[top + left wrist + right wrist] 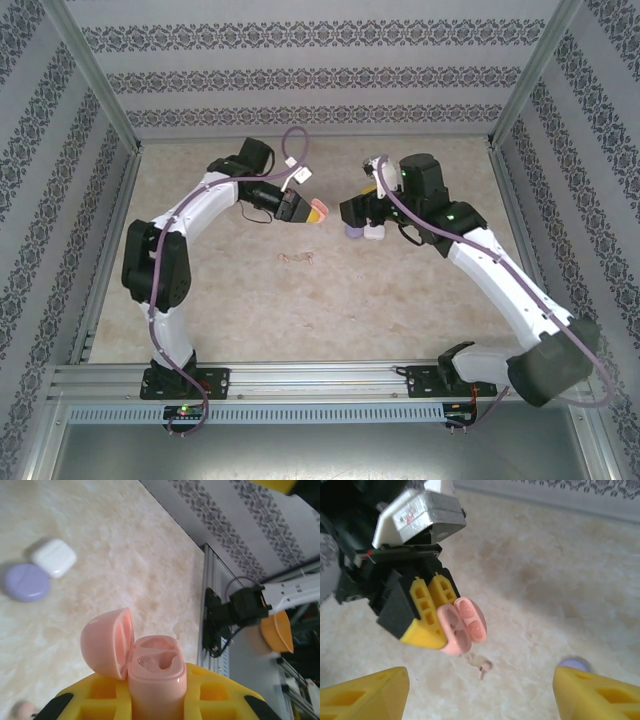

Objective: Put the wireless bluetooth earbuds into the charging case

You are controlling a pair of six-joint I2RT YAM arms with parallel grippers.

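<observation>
- The table [420,300], a pale marbled surface, is seen with both arms reaching over its middle from the near edge.
- The left arm [165,260] is bent toward the centre from the left edge, and the right arm [500,275] from the right edge.
- The left gripper [303,210] is closed on the pink case [157,675], which is clamped by its base between the yellow fingers [100,695] and held above the table, slightly toward the far edge from the centre.
- The right gripper [481,677] is spread wide, with nothing between its yellow fingers [365,692]; it is pointed at the pink case from the right.
- The lid [107,642] of the pink case is swung open to one side on its hinge, and two recesses are shown in the base.
- The purple case [26,582], round and shut, is laid on the table just right of the centre.
- The white case [54,557], also shut, is laid touching or just beside the purple one, on its right-edge side.
- The earbuds [297,258] are left on the table near its centre, below the held pink case and on its near-edge side; they are pale and pinkish, and their number cannot be told.
</observation>
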